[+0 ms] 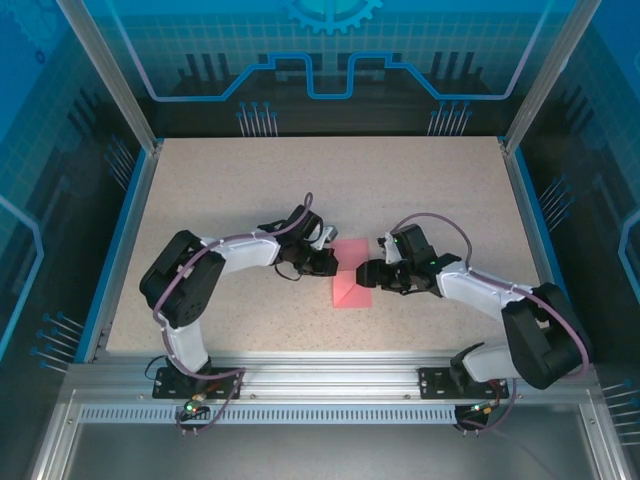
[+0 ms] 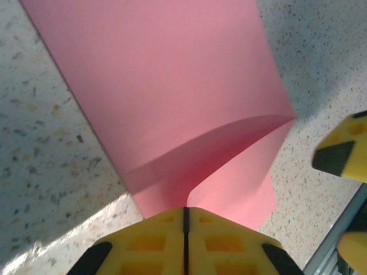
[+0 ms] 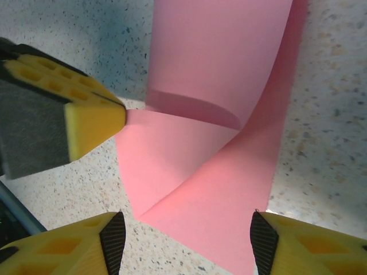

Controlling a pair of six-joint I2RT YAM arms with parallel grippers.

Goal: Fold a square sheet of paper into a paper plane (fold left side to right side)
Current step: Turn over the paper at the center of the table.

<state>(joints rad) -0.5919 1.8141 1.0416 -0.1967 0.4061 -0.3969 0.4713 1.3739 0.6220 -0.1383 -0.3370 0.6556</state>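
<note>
Pinching paper (image 2: 172, 86) by its edge, left gripper (image 2: 184, 229) curls it over for folding; right gripper (image 3: 188, 240) straddles it, jaws wide.

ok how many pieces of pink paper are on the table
1. The pink sheet lies at the middle of the table, curled over itself, the left gripper shut on its edge.

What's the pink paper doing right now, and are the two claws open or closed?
Pink paper: one side lifted and curled over loosely, not pressed flat.
Left claw: shut, pinching the paper's edge.
Right claw: open, with the paper lying between its fingers, not gripped.
</note>
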